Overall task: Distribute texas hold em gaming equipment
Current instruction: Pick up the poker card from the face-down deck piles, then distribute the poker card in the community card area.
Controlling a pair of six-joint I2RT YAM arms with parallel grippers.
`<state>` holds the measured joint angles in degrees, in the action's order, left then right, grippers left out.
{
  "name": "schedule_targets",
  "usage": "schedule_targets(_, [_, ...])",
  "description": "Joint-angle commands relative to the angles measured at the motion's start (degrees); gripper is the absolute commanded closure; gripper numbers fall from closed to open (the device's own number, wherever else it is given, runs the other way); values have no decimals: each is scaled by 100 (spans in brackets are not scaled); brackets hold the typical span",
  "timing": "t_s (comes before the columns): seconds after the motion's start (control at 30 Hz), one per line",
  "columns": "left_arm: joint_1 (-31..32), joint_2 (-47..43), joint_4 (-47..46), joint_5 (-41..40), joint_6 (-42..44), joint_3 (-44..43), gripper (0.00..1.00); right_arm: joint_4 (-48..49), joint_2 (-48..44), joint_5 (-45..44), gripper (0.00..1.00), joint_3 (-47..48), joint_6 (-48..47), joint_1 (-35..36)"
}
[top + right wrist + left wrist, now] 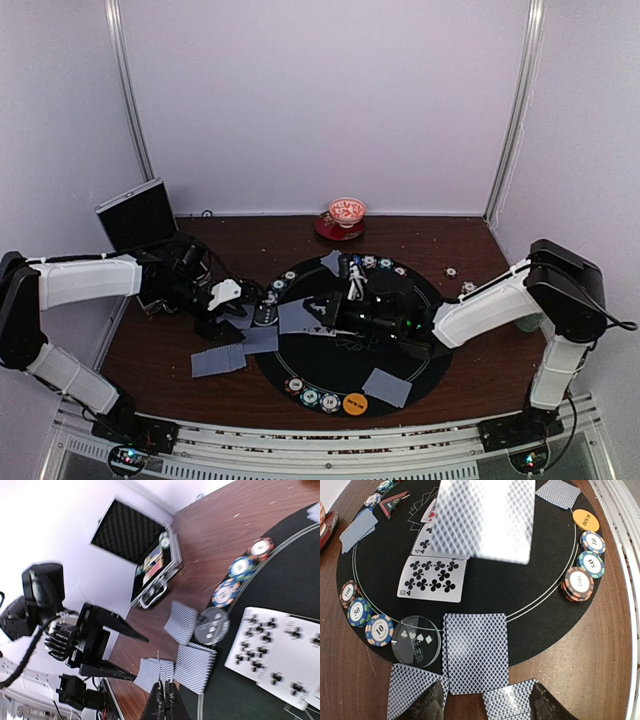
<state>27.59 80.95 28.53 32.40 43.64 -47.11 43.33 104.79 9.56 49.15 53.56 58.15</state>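
Observation:
My right gripper is shut on a grey-blue-backed playing card, held edge-on above the left side of the black mat. The left wrist view shows that card hanging over face-up cards, a ten of clubs among them. My left gripper stands open low over the table's left side, with nothing between its fingers. A face-down deck lies just ahead of it, beside a clear dealer disc. Single cards lie near the fingers. Striped chips and an orange disc line the mat's rim.
A red-and-white bowl on its saucer stands at the back centre. An open black case sits at the back left. More face-down cards lie on the wood left of the mat, another on the mat's near right.

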Motion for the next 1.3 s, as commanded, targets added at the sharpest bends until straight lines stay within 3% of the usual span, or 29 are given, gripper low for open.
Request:
schedule_targets(0.0, [19,-126,-172,28,-41,68,38,403,-767,-1322,100,-893,448,-105])
schedule_targets(0.23, [26,-114,-167,35,-46,67,31,749,-1807,-3210,100,-2414,1362,-180])
schedule_targets(0.43, [18,-136,-160,36,-41,70,25,633,-1947,-4267,100,-2896,2153,-218])
schedule_targets(0.73, [21,-132,-162,45,-28,79,14,951,-1453,-5047,100,-3099,2976,-282])
schedule_targets(1.27, [21,-151,-171,47,-7,97,2,1928,-18,-5044,100,-2928,3643,-344])
